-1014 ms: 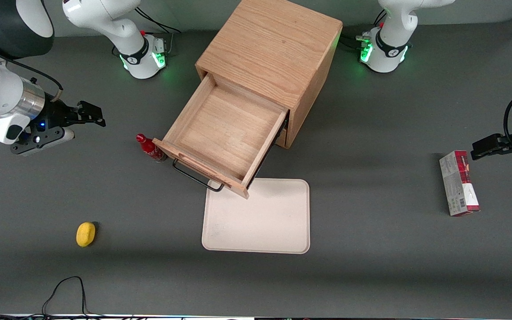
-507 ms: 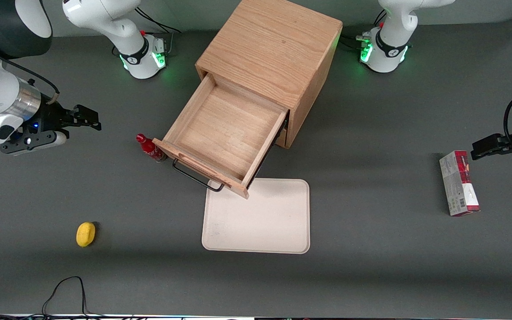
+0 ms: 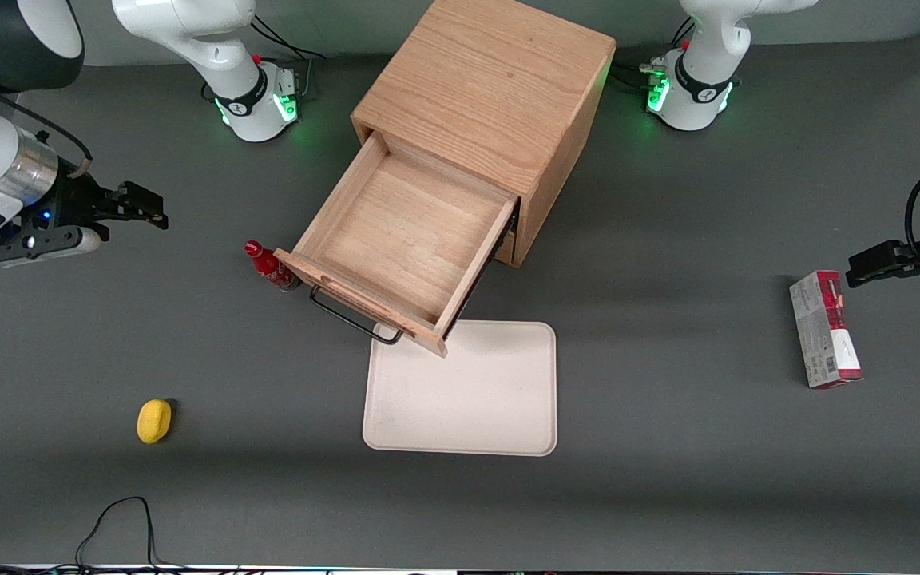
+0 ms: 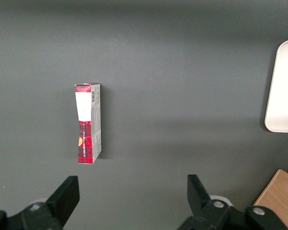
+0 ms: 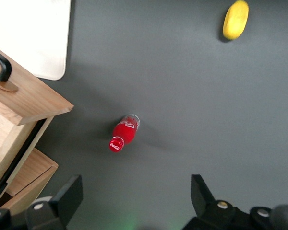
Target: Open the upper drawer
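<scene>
The upper drawer point(image 3: 408, 239) of the boxy oak cabinet point(image 3: 492, 88) stands pulled far out, its shallow tray empty, its thin black bar handle point(image 3: 352, 317) over the edge of the cream tray. In the right wrist view its front corner point(image 5: 33, 98) and handle point(image 5: 2, 64) show, with the bottom drawer point(image 5: 31, 170) pushed in beneath it. My right gripper point(image 3: 148, 209) is open and empty, high above the table, well away from the drawer toward the working arm's end. Its fingers point(image 5: 69, 196) frame bare table.
A small red cola bottle point(image 3: 270, 267) stands beside the drawer's front corner; it also shows in the right wrist view point(image 5: 124, 132). A cream tray point(image 3: 464, 399) lies in front of the drawer. A yellow lemon point(image 3: 154, 420) lies nearer the front camera. A red carton point(image 3: 825, 327) lies toward the parked arm's end.
My right gripper has drawn away from the drawer toward the working arm's end. The drawer stays open and still.
</scene>
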Controlling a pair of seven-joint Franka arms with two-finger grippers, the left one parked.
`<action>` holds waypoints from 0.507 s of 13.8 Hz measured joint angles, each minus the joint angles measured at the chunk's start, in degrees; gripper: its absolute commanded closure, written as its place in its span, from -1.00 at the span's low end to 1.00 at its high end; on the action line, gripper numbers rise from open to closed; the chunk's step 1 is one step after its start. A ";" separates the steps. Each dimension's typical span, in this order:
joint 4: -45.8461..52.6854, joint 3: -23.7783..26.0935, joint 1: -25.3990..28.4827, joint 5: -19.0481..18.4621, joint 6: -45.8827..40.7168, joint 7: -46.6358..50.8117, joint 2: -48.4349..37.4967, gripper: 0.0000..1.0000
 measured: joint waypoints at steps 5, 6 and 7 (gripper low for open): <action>-2.51 0.31 -0.17 0.87 4.06 4.79 -3.20 -1.00; -2.79 0.31 -0.11 0.87 4.93 5.36 -2.79 -1.00; -2.84 0.24 -0.12 0.86 5.28 5.11 -2.19 -1.00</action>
